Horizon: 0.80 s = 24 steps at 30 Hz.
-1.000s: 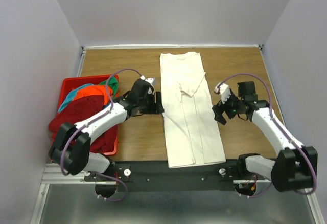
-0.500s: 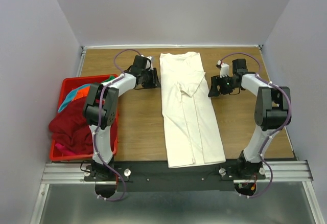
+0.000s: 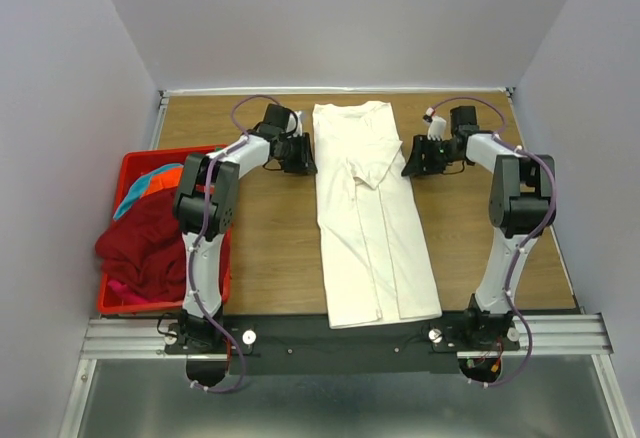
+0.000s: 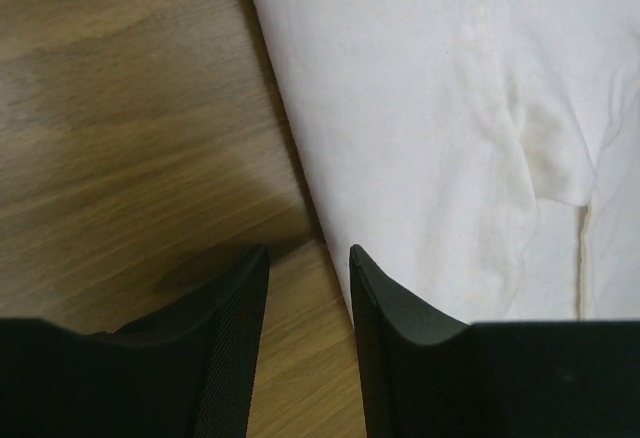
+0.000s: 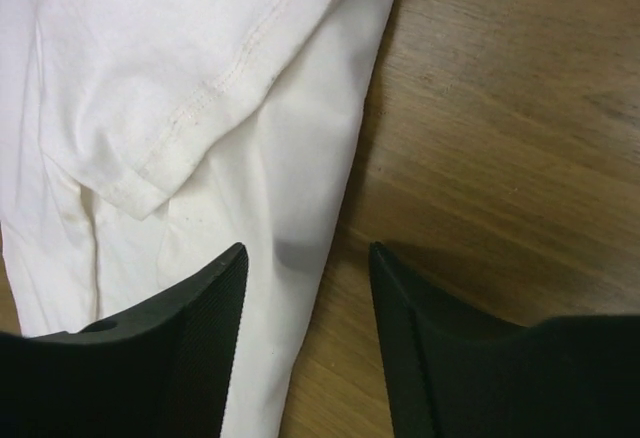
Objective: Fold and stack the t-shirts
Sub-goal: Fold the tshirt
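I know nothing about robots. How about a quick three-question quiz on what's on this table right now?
1. True or false: the white t-shirt lies inside the red basket.
2. The left tool is: A) at the white t-shirt's left edge, B) over the basket, C) at the shirt's bottom hem.
3. Fill in: the right tool has its jaws astride the shirt's right edge, and they stand ___.
Key: 1 false; 2 A; 3 open.
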Motion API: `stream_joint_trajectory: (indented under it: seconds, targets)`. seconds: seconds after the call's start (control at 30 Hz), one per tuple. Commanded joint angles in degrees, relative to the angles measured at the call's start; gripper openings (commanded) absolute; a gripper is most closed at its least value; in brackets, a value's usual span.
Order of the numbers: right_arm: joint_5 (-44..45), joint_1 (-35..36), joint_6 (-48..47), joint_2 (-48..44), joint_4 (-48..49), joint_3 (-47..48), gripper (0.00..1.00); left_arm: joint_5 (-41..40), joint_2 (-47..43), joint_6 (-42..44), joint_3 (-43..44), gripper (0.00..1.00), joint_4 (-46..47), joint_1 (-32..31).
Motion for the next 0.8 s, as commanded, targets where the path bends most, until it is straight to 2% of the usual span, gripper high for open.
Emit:
stream_joint_trajectory:
  seconds: [0.0,0.07,0.2,0.3,0.37,0.4,0.47,0.5,0.53,0.67,0.77]
  targets:
    - [-0.7,-0.2,2.7,4.3,-0.7,1.3,0.57,3.1,3.9,1.0,3.6,0.46,-3.2,-0.3]
    - [-1.1,-0.2,3.5,5.0,-0.8,2.3,0.46,4.6,5.8,1.1,4.9,0.46,-3.7,-0.3]
    - [-1.1,-0.2,4.4,6.8,-0.8,3.7,0.35,7.5,8.5,0.4,7.6,0.43,-3.8,-0.3]
    - [-0.6,-0.2,4.7,8.0,-0.8,4.9,0.30,7.8,9.8,0.0,10.1,0.38,-4.2,-0.3]
    - [-0.7,-0.2,4.8,8.7,-0.7,5.8,0.24,7.9,11.4,-0.1,11.8,0.33,-4.8,-0.2]
    - [-0.7,-0.2,4.7,9.6,-0.8,7.0,0.17,8.0,12.3,-0.4,13.5,0.27,-5.2,-0.1]
    - [-0.9,-0.2,6.8,10.4,-0.9,8.4,0.11,8.1,13.3,-1.0,15.3,0.19,-5.3,0.5]
    - [-0.6,-0.2,7.3,10.8,-0.9,9.1,0.07,8.3,13.6,-1.7,17.1,0.12,-5.3,0.7]
    - [-0.7,-0.2,7.5,11.3,-0.9,10.8,0.01,8.7,14.0,-2.0,17.9,0.09,-5.2,1.0]
    - [-0.7,-0.2,9.1,14.5,-1.0,15.7,0.01,10.5,16.6,-4.0,22.4,0.03,-5.0,3.2]
    - [-0.8,-0.2,10.7,16.7,-1.1,20.7,0.01,11.4,19.2,-5.0,28.1,0.03,-6.4,3.9]
